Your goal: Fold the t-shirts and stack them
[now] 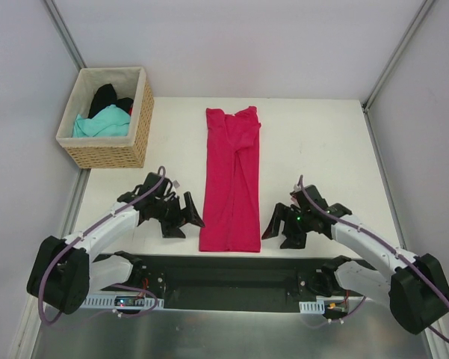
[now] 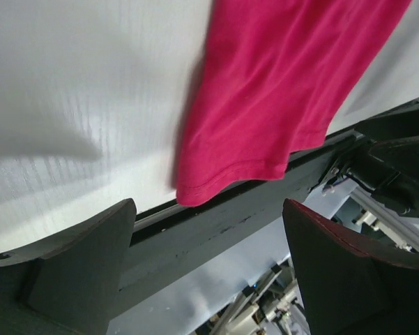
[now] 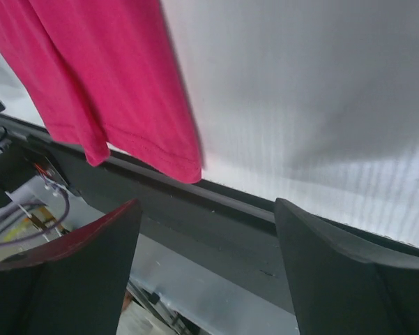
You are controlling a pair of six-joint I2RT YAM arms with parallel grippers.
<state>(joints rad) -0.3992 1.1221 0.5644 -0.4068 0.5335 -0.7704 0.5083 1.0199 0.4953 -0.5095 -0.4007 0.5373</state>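
A crimson-pink t-shirt lies folded into a long narrow strip down the middle of the white table, hem toward the near edge. Its hem corner shows in the left wrist view and the right wrist view. My left gripper stands open just left of the hem, nothing between its fingers. On the other side of the hem my right gripper is open too and holds nothing. A teal t-shirt and a black t-shirt lie bunched in the basket.
A woven wicker basket stands at the back left of the table. A dark rail runs along the near table edge between the arm bases. Grey walls close in both sides.
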